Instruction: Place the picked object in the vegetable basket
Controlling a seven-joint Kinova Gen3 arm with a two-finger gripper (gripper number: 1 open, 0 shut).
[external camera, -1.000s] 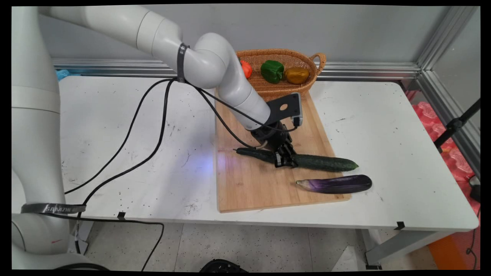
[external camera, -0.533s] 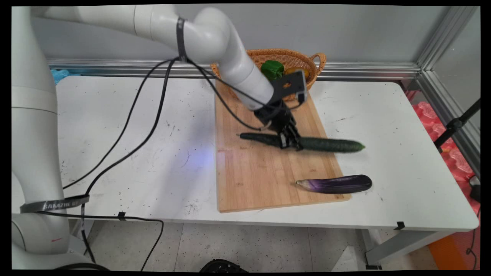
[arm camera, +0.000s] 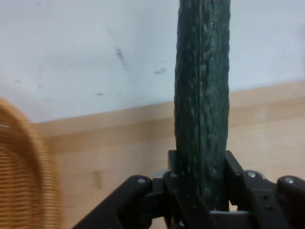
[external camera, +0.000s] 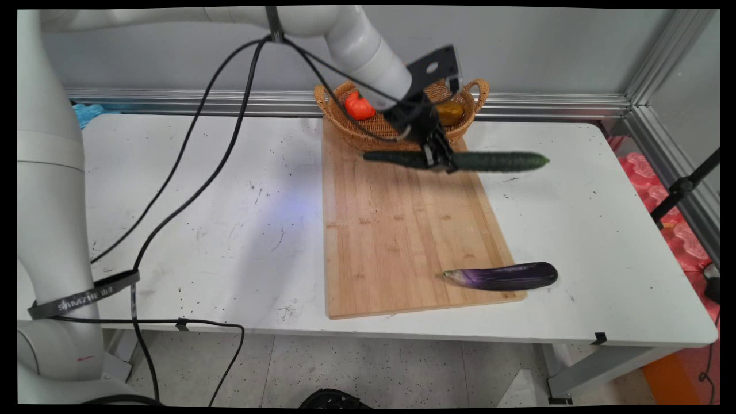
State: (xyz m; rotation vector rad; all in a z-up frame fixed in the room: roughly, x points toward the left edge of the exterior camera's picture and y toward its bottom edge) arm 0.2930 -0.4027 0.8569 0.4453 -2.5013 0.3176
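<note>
Now my black two-finger gripper (external camera: 440,158) is clamping the long dark-green cucumber (external camera: 494,161) midway, level, above the wooden board's (external camera: 397,241) far edge, beside the wicker basket (arm camera: 21,171).

Robot lab: aluminium-framed enclosure (external camera: 650,75), white test table (external camera: 575,195), cabled arm.

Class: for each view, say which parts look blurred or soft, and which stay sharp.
Main view: the cucumber in the claw looks slightly smeared; the eggplant and cutting board stay crisp. Hand view: the basket at left is soft; the cucumber's skin shows clearly.
</note>
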